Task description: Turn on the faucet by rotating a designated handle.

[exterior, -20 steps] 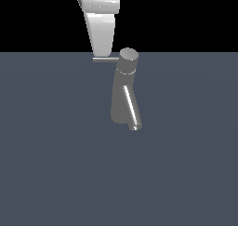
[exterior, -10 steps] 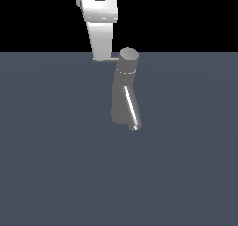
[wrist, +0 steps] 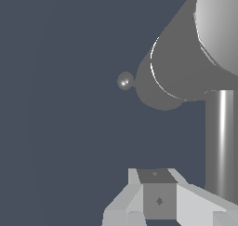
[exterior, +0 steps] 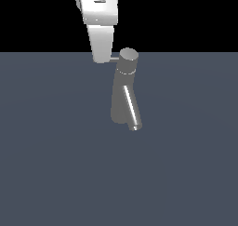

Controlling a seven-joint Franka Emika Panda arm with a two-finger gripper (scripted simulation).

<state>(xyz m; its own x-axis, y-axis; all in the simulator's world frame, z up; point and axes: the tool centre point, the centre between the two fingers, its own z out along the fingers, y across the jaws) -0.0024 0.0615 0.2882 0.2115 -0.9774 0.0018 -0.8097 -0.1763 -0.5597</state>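
The grey faucet point(exterior: 123, 97) leans on the floor, with a cylindrical cap point(exterior: 128, 57) and a slanted spout ending in a bright tip point(exterior: 135, 126). The thin handle point(exterior: 114, 59) sticks out from the cap toward the exterior view's left, and most of it is hidden behind my white gripper point(exterior: 101, 57). My gripper hangs down right beside the cap with its fingers together. In the wrist view the handle point(wrist: 220, 141) runs close beside my fingertips point(wrist: 158, 198), outside them, not between them. The faucet body point(wrist: 183, 67) and the spout tip point(wrist: 125, 81) lie beyond.
A flat dark blue-grey floor point(exterior: 56, 164) lies all around the faucet. A black background fills the space above the horizon. No other objects show.
My gripper has shifted slightly down in the exterior view, with hardly any shift sideways. It now covers more of the handle, so only a short stub shows.
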